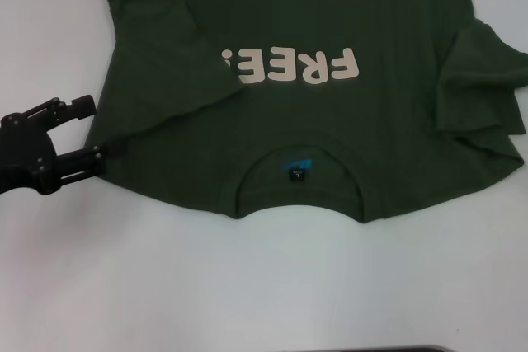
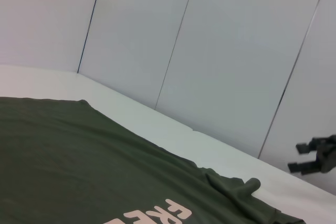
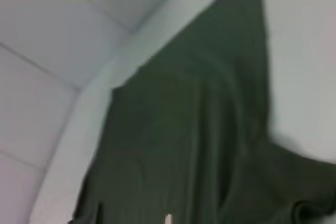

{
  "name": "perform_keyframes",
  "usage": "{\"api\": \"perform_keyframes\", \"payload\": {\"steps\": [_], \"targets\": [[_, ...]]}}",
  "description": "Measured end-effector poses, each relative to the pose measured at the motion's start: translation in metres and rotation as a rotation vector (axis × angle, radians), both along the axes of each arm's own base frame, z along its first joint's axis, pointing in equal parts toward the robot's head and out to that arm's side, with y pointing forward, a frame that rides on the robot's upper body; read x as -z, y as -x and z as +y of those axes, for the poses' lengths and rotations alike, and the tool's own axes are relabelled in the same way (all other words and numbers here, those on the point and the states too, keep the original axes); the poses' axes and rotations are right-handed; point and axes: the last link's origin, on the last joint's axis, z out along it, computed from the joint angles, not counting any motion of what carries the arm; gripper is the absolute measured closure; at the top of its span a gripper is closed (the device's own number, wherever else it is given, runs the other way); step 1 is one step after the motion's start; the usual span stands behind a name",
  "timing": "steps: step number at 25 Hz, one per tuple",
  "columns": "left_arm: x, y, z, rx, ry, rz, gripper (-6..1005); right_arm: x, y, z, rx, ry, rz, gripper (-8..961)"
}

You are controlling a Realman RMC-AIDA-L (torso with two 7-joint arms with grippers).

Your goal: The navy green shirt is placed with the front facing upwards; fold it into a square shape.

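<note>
While the navy green shirt (image 1: 330,121) lay spread on the white table (image 1: 247,286), the left gripper (image 1: 92,131) sat at its left shoulder edge.

Collar and neck label (image 1: 296,169) lay nearest the robot, cream "FREE!" lettering (image 1: 297,68) facing up; the left sleeve (image 1: 177,63) was folded in over the chest, covering the end of the lettering; the right sleeve (image 1: 483,88) lay bunched at the right edge; the left gripper's fingers were parted, the lower one above the cloth, nothing clearly pinched; the right gripper (image 2: 315,159) showed only far off in the left wrist view, its fingers apart and holding nothing.
</note>
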Motion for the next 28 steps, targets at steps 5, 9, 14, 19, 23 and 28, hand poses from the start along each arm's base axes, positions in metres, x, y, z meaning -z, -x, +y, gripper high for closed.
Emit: {"api": "perform_keyframes", "payload": {"steps": [5,9,14,19,23,28], "targets": [[0.0,0.001,-0.001,-0.005,-0.001,-0.008,140,0.001,0.004,0.01,0.022,0.033,0.005,146],[0.001,0.001,-0.002,-0.001,-0.001,-0.009,140,-0.003,0.014,0.023,0.043,0.072,0.033,147],[0.002,0.002,-0.007,0.014,-0.015,-0.005,140,-0.013,0.028,0.034,0.085,0.169,0.092,147],[0.001,0.003,-0.009,0.044,-0.054,0.007,140,-0.034,0.037,0.044,0.165,0.233,0.057,147],[0.001,0.002,-0.009,0.056,-0.061,0.01,140,-0.049,0.037,0.053,0.239,0.266,-0.028,147],[0.002,0.002,-0.011,0.053,-0.063,0.008,140,-0.054,0.039,0.063,0.286,0.284,-0.094,148]]}}
